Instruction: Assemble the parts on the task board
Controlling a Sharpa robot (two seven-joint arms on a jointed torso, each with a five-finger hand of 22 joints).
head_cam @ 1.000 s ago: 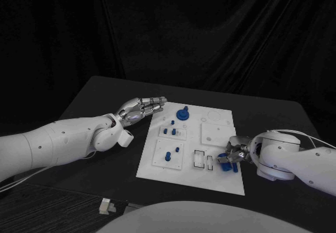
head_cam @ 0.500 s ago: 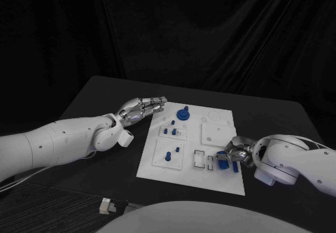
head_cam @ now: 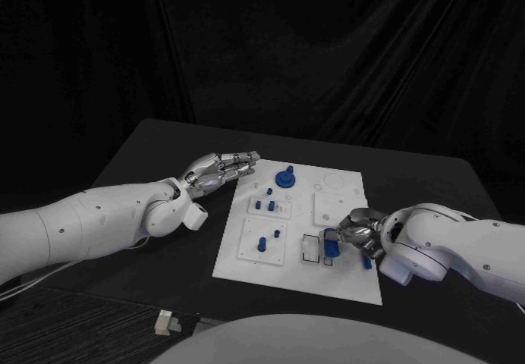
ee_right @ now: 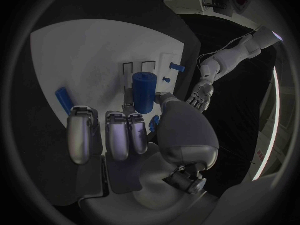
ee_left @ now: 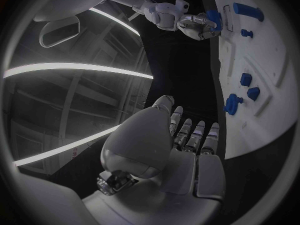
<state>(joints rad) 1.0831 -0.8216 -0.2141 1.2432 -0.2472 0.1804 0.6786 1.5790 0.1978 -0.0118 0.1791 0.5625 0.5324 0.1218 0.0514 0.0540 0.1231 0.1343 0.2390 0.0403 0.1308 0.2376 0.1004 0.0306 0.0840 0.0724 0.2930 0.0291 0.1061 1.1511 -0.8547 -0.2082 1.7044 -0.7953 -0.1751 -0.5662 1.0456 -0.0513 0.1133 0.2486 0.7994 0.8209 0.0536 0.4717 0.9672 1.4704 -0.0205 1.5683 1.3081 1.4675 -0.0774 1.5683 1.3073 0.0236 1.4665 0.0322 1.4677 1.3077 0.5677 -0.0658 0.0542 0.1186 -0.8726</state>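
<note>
Black table (head_cam: 164, 144), white task board (head_cam: 339, 186) at centre. Right hand (head_cam: 356, 233) pinches a blue cylinder part (ee_right: 143, 91) upright over the board's near right area, beside two rectangular slots (head_cam: 319, 249). Left hand (head_cam: 219, 168) hovers off the board's far left edge, fingers loosely apart, holding nothing.

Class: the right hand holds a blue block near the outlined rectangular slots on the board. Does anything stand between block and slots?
Nothing visible does. The right hand holds the blue block right beside the rectangular slots.
</note>
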